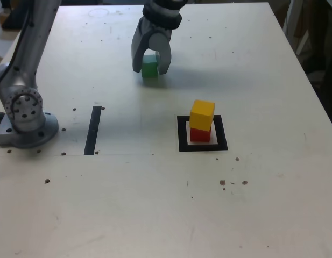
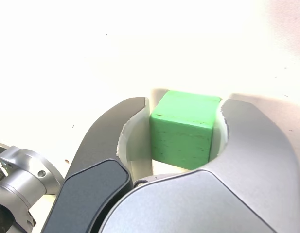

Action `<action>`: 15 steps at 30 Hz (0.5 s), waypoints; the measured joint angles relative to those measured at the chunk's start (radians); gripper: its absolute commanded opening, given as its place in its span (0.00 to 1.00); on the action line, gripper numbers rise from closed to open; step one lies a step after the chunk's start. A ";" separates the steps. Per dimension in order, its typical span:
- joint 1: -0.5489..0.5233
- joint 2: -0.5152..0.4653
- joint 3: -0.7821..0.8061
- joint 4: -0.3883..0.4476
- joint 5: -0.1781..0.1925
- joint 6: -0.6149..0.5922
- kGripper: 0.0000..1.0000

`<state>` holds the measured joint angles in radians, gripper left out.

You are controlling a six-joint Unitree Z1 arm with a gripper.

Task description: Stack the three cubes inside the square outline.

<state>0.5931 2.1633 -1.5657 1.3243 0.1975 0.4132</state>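
— Nearest the lens?
— Gripper (image 2: 185,133), pointing down, jaws clamped on the green cube (image 2: 185,130), upper centre of the exterior view, probably resting on the table (image 1: 155,204).
— Others?
— Yellow cube (image 1: 202,114) on red cube (image 1: 199,134), slightly askew, inside the square outline (image 1: 181,134).

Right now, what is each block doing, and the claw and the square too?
Green cube: on the table, pinched between the jaws.
Yellow cube: sitting on the red one.
Red cube: inside the square, under yellow.
Gripper: shut on the green cube.
Square outline: holds two stacked cubes.
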 measured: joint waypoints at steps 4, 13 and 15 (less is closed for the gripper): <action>-0.015 -0.009 -0.010 0.031 -0.005 0.000 0.30; -0.187 -0.106 -0.110 0.173 -0.012 -0.048 0.30; -0.234 -0.115 -0.139 0.199 -0.013 -0.064 0.30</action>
<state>0.3592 2.0482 -1.7045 1.5230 0.1846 0.3494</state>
